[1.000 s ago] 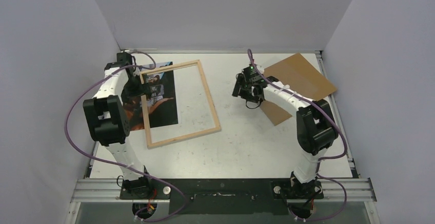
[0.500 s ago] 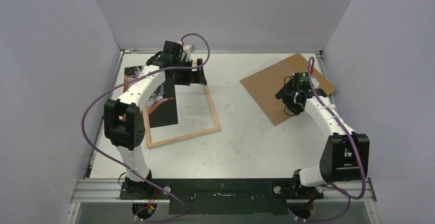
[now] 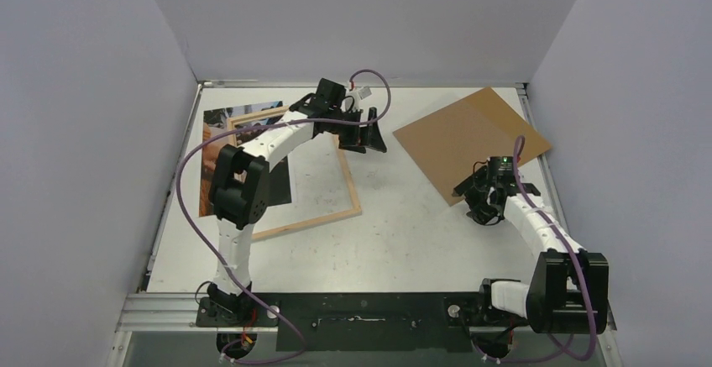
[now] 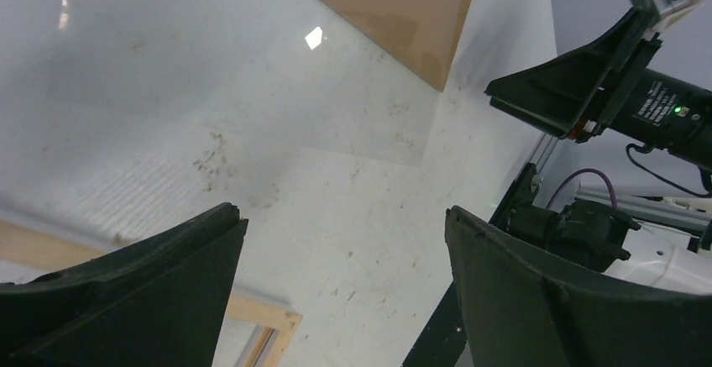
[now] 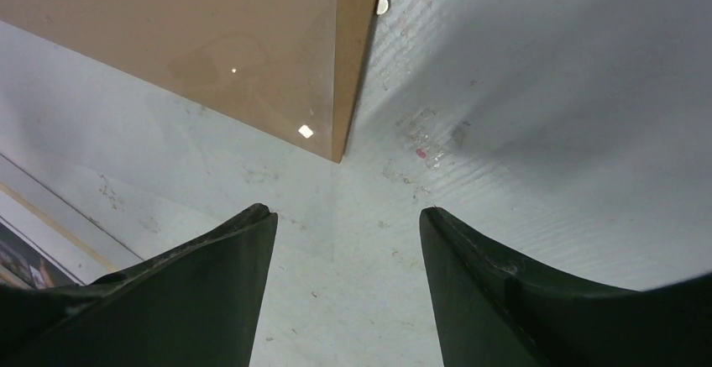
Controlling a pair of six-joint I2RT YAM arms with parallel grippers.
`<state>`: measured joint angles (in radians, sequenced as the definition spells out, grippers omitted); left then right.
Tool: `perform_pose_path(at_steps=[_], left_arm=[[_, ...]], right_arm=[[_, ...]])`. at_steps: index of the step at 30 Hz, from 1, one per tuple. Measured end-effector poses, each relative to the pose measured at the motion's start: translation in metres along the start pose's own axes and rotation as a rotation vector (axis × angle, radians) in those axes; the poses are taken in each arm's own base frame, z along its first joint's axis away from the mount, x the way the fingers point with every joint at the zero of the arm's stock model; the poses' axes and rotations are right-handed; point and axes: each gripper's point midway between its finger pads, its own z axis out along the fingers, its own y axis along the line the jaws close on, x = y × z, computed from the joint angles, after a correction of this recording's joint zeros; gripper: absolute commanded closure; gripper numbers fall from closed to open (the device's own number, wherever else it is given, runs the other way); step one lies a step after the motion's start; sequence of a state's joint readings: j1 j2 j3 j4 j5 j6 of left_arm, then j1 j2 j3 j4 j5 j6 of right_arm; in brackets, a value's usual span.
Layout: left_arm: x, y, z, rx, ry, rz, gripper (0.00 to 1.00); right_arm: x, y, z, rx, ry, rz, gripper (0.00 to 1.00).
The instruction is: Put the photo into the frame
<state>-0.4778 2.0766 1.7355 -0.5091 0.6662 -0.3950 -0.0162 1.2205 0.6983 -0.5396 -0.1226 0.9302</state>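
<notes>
Reaching with the left claw across the frame to a spot just beyond its right rail, above bare bench. Held wide apart, with nothing between the fingers; only bench beneath, plus one wooden corner of the frame at the lower edge of the left wrist view. Hanging low with the right claw beside the near corner of the brown board, likewise spread and gripping nothing. Lying flat on the left half of the bench, wood side up: the frame. Tucked under its left rail, picture side up, partly inside the opening and partly poking out toward the left wall: the photo. Not yet seated squarely within the frame. Resting flat and skewed, well right of the frame: the brown board.
</notes>
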Motion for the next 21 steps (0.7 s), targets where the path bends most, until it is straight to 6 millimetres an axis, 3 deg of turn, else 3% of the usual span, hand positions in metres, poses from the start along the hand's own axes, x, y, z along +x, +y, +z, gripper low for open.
perform_pose_path(at_steps=[7, 11, 17, 21], left_arm=[[-0.008, -0.005, 0.041, 0.058, 0.022, 0.031, 0.13], [-0.030, 0.000, 0.054, 0.050, -0.011, 0.113, 0.13], [-0.071, 0.025, 0.066, -0.077, -0.094, 0.212, 0.12], [-0.070, 0.047, 0.078, -0.140, -0.091, 0.204, 0.12]], right_arm=[[0.024, 0.002, 0.015, -0.079, 0.083, 0.054, 0.40], [0.030, 0.013, 0.022, -0.152, 0.115, 0.087, 0.40], [0.033, 0.019, 0.025, -0.183, 0.138, 0.084, 0.39], [0.037, 0.011, 0.029, -0.147, 0.154, 0.071, 0.39]])
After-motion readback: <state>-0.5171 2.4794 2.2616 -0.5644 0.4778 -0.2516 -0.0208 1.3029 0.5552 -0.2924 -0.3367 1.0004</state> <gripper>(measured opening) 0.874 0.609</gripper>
